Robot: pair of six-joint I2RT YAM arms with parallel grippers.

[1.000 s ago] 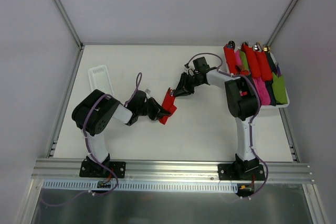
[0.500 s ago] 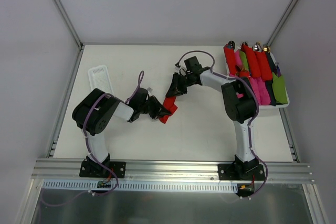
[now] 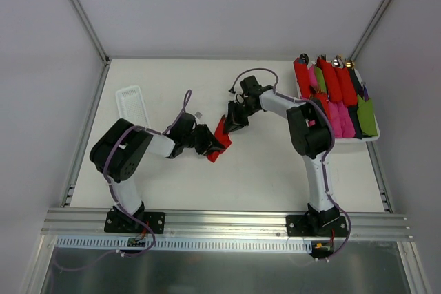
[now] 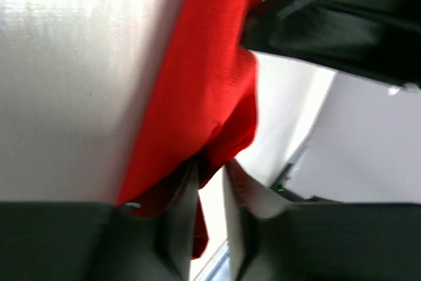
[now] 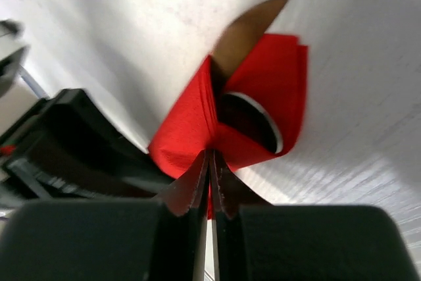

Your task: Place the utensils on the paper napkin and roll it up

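The thin, bright red paper napkin (image 3: 216, 154) lies near the middle of the desk (image 3: 172, 80), already folded over the slim silvery metal utensils (image 5: 247, 27). Its long axis runs from the far edge towards the near edge, with the far end leaning a little to the right edge.

That axis is what I judge the next roll depends on: the paper has to turn across it, left to right, not along it. Both arms are on the bundle. My left claw (image 4: 210, 182) comes at it from the left edge side and meets its near half. My right claw (image 5: 210, 162) reaches in from the far-right side onto its far half. Neither is nearer, since both touch it.

The left claw is narrow, its jaws pinched on a loose lobe of the red paper. The right claw is nearly closed too, nipping the fold of the napkin just beside the spoon.

Counting: one napkin. I see two utensils inside it, a flat pointed blade poking out and a rounded spoon head (image 5: 253, 123) with a bright rim. I cannot tell whether a third is hidden in the fold.

One white ribbed plastic tray (image 3: 132, 105) sits by the left edge. One white tray (image 3: 372, 139) at the far-right corner holds rolled bundles (image 3: 329, 77) in red, pink and green, which overlap too much for a sure count.
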